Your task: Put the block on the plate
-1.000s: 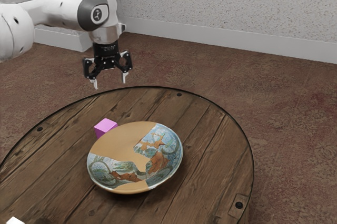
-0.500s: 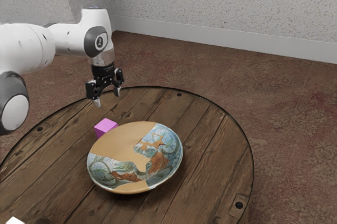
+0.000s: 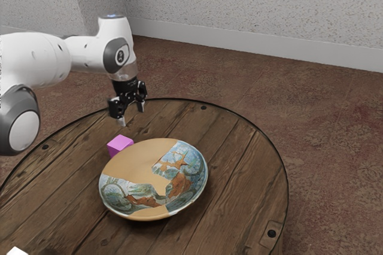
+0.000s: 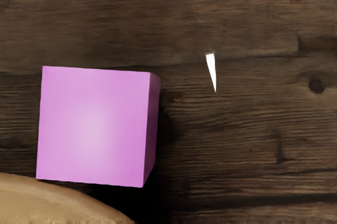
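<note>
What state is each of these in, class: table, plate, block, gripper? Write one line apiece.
Table: upright, bearing the plate and block.
Plate: face up, nothing on it.
Block: resting beside the plate, not on it.
Gripper: open, empty, above the table.

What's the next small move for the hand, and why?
Probably a small sideways shift of the hand toward the exterior view's left, while lowering, to line up over the block. Its fingers are apart and empty, the block sits off-centre in the wrist view, and the plate is close beside it, so lowering straight down could miss.
</note>
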Robot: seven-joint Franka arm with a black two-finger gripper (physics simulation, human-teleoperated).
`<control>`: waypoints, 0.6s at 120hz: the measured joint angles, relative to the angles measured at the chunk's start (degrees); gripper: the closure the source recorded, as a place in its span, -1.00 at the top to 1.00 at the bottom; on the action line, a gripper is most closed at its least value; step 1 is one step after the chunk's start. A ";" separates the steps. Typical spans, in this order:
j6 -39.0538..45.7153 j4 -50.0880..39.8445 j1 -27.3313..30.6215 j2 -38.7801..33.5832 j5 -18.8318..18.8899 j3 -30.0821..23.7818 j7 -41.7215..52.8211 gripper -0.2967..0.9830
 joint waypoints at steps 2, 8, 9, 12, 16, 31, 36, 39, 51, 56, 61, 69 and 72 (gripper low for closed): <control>0.17 0.07 -0.01 0.11 -0.06 -0.13 -0.13 0.54; 0.62 0.72 0.01 0.95 -0.25 -0.33 -0.47 0.54; 0.69 0.87 0.01 1.14 -0.30 -0.35 -0.52 0.54; 0.87 1.20 0.02 1.55 -0.43 -0.40 -0.67 0.54; 1.17 1.12 -0.04 1.71 -0.57 -0.44 -0.86 0.54; 3.00 -6.00 -0.25 -2.23 -0.82 -0.50 -1.48 0.54; 3.74 -7.58 -0.27 -2.89 -0.87 -0.57 -1.65 0.54; 4.25 -8.47 -0.28 -3.10 -0.89 -0.60 -1.74 0.54; 6.07 -10.88 -0.24 -3.52 -0.97 -0.53 -2.04 0.54; 6.71 -11.55 -0.25 -3.65 -0.98 -0.32 -2.15 0.54; 7.37 -12.23 -0.23 -3.78 -0.97 -0.13 -2.25 0.54; 8.28 -12.69 -0.17 -3.67 -0.95 0.05 -2.40 0.54; 8.58 -12.75 -0.12 -3.56 -0.95 0.10 -2.45 0.54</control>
